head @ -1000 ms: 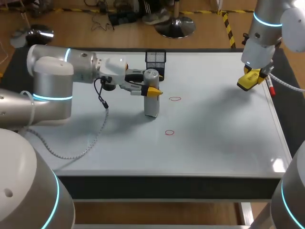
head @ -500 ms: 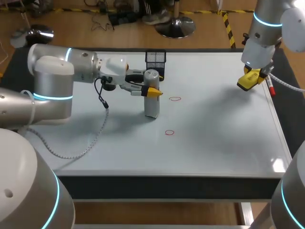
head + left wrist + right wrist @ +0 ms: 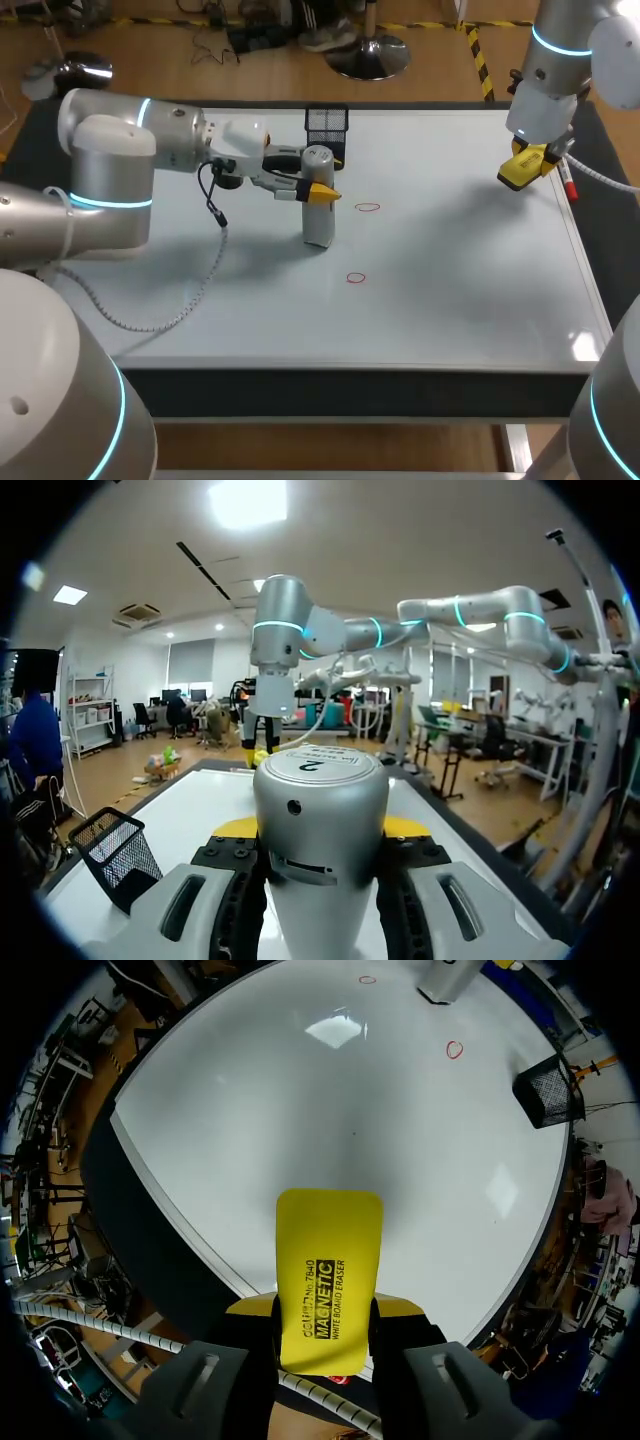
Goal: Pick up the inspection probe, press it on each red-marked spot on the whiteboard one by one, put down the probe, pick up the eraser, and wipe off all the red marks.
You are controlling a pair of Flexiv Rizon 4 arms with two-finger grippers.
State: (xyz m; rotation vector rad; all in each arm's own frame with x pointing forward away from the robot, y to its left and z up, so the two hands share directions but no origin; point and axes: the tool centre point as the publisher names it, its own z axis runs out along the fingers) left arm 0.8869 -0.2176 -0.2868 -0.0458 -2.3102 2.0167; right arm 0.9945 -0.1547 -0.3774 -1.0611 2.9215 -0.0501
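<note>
Your left jaws are clamped on both sides of the silver probe (image 3: 318, 205), upright on the whiteboard (image 3: 450, 300), beside the far red mark (image 3: 368, 208) and the near red mark (image 3: 356, 278). The left wrist view shows the printed label on its cap. Your right jaws hold the yellow eraser (image 3: 328, 1260), black print on its face, over the surface's far right corner. The mesh basket (image 3: 326, 122) sits behind the probe; you can't tell what it holds.

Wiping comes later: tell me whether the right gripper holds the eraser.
Yes, the right gripper is shut on the yellow eraser, one finger on each side.
</note>
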